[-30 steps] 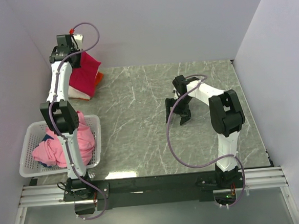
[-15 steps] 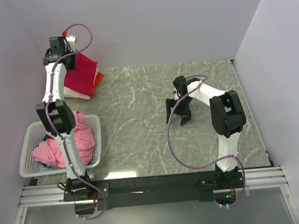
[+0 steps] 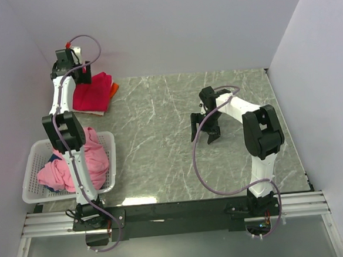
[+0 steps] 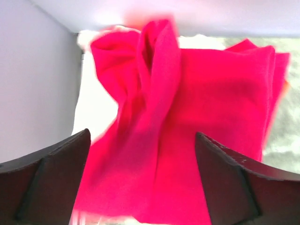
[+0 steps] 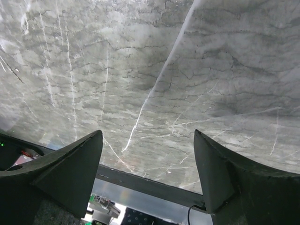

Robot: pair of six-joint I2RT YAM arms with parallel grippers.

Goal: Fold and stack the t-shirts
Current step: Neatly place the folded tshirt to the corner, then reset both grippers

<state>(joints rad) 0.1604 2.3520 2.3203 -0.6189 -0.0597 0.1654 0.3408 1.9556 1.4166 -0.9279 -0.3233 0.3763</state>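
The crimson red t-shirt (image 3: pixel 93 93) lies folded at the back left corner, on top of a cream-white t-shirt (image 3: pixel 94 112) and an orange one (image 3: pixel 115 88). My left gripper (image 3: pixel 83 76) hangs just above it, open, with nothing between its fingers. In the left wrist view the red t-shirt (image 4: pixel 211 93) fills the gap under the left gripper (image 4: pixel 143 187), blurred, with a raised ridge at its upper left and the cream-white t-shirt (image 4: pixel 98 108) showing beside it. Light pink t-shirts (image 3: pixel 94 156) lie heaped in the basket. My right gripper (image 3: pixel 206 133) (image 5: pixel 147 173) stands open over the bare table.
The white lattice basket (image 3: pixel 28 174) sits at the near left beside the left arm. Walls close in the left, back and right sides. The grey marble tabletop (image 3: pixel 161 147) runs between the two arms, and its near edge is a black rail (image 5: pixel 140 180).
The left gripper has opened and let go of the red t-shirt, which has dropped flatter onto the stack. The right arm has hardly moved.
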